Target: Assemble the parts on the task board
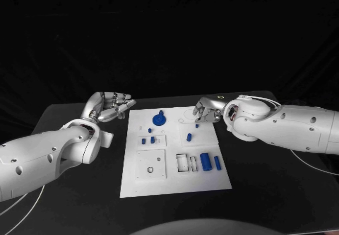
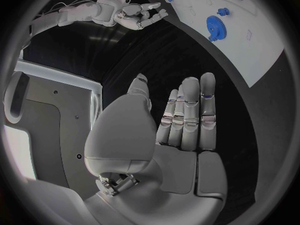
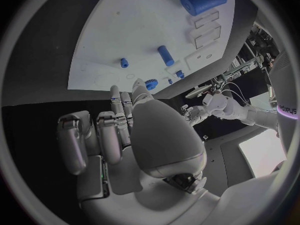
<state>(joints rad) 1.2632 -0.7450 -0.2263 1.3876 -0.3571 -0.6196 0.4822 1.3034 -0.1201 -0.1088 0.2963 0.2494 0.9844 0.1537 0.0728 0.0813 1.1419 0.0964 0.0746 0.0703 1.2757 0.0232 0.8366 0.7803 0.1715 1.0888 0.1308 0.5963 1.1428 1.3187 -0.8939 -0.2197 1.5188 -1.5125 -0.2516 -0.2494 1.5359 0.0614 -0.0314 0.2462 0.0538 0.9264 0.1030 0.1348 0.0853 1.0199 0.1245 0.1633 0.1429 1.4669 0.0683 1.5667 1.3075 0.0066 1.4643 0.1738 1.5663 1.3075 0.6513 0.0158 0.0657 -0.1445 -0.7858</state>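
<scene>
The white task board (image 1: 177,186) lies in the middle of the black table. On it are a blue gear (image 1: 159,119) at the far end, small blue pegs (image 1: 144,141) left of centre, another peg (image 1: 189,137) in the middle, and a large blue cylinder (image 1: 205,161) beside a thinner one (image 1: 217,163). My left hand (image 1: 111,107) hovers off the board's far left corner, palm facing in toward me, fingers stretched and holding nothing; the left wrist view shows the left hand (image 2: 181,120) and the gear (image 2: 215,26). My right hand (image 1: 207,110) hangs over the far right corner, fingers loose, nothing in it.
A small round hole (image 1: 150,170) sits in a square white plate near the board's front left. Rectangular slots (image 1: 187,162) lie left of the large cylinder. Bare black table surrounds the board on both sides and in front.
</scene>
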